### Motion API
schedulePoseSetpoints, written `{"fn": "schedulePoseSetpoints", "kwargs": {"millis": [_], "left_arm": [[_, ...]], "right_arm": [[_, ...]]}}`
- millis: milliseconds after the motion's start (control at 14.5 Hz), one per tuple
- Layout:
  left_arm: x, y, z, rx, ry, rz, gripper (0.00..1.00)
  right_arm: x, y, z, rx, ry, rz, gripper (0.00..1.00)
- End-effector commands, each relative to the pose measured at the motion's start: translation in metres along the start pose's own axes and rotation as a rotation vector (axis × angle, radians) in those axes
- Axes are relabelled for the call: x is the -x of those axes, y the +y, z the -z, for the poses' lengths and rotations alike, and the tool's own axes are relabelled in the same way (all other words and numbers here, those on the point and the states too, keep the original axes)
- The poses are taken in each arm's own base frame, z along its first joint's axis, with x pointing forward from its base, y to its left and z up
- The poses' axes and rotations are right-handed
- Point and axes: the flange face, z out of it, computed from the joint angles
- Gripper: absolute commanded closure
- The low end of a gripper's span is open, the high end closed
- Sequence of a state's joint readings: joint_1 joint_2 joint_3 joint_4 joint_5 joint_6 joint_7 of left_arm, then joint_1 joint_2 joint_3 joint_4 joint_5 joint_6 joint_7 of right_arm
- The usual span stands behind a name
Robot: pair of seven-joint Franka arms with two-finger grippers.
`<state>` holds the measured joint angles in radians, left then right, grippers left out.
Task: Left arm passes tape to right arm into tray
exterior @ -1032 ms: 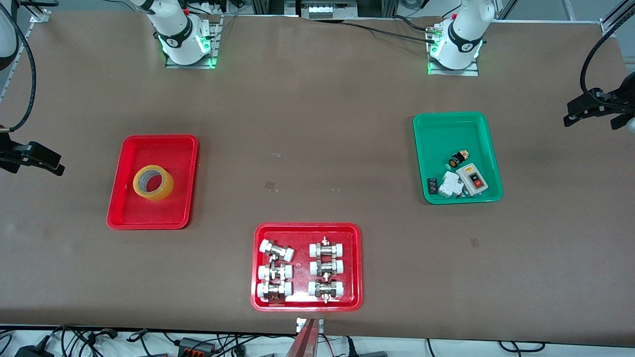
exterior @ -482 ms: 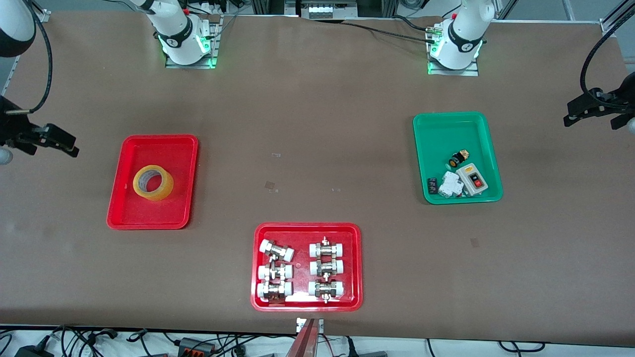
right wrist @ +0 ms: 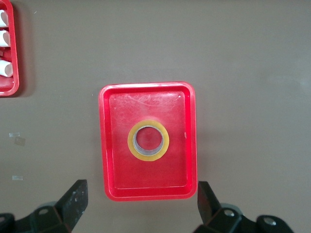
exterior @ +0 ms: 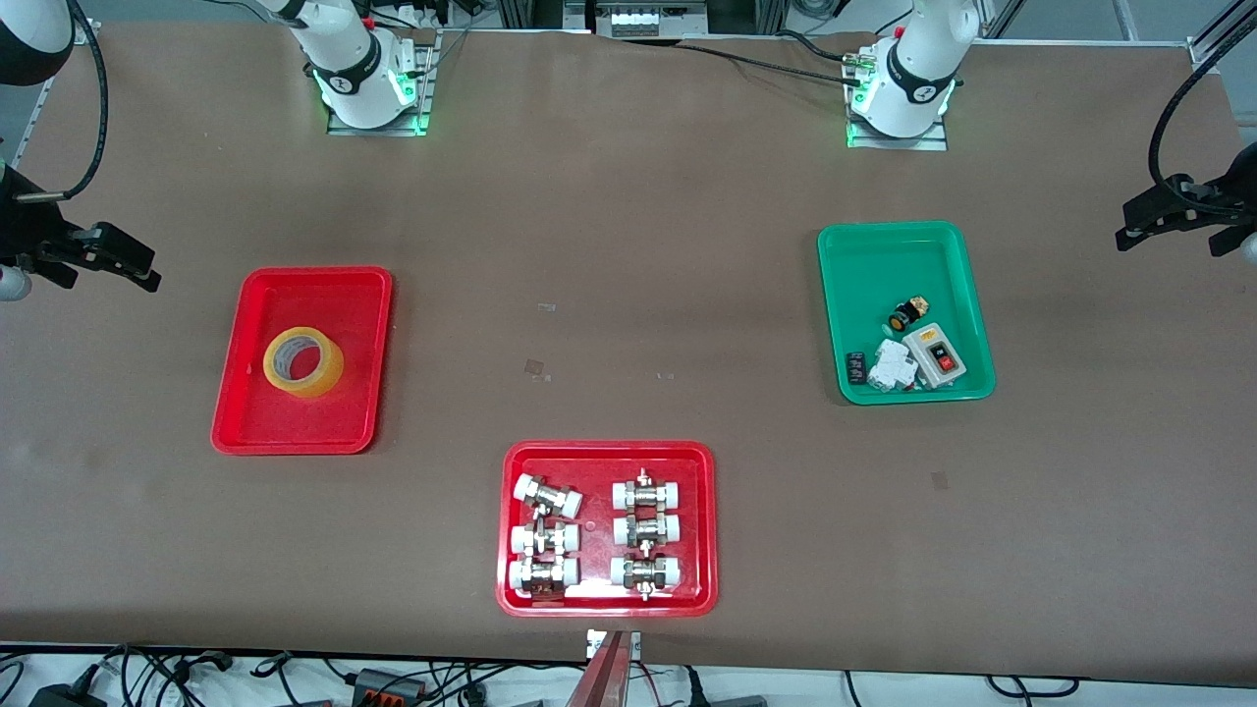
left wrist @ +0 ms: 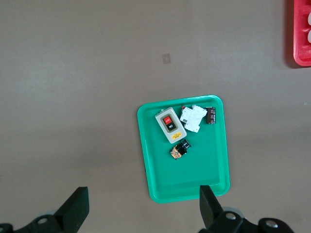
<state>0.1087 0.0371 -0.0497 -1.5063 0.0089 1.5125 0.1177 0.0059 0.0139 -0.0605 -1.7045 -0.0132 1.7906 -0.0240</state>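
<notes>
The tape (exterior: 303, 361), a yellow ring with a pale core, lies flat in the small red tray (exterior: 314, 278) toward the right arm's end of the table. The right wrist view looks straight down on the tape (right wrist: 130, 141) and the tray (right wrist: 146, 86). My right gripper (exterior: 108, 257) is open and empty, high over the table's end beside the tray; its jaws (right wrist: 141, 188) stand wide apart. My left gripper (exterior: 1174, 214) is open and empty, high over the left arm's end of the table, and waits there (left wrist: 144, 191).
A green tray (exterior: 892, 228) with a switch box and small parts sits toward the left arm's end and shows in the left wrist view (left wrist: 180, 98). A wider red tray (exterior: 607, 449) with several pipe fittings lies nearest the front camera.
My right gripper has moved along the table's end toward the robots' bases, still open. The tape, the trays and the left arm have not moved.
</notes>
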Motion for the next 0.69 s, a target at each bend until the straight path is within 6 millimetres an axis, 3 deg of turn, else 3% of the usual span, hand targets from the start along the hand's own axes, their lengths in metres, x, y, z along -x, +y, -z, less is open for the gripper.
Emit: {"fn": "schedulePoseSetpoints", "kwargs": {"millis": [0,619], "left_arm": [[-0.0025,-0.0008,0.0058,0.012,-0.003,0.0,0.0],[-0.0025,-0.0008,0.0058,0.012,-0.003,0.001,0.0]], "right_arm": [[0.0076,-0.001,0.0017,-0.009,-0.018,0.02,0.0],[0.0134,-0.0016,0.0088,-0.009,-0.04,0.023,0.0]]}}
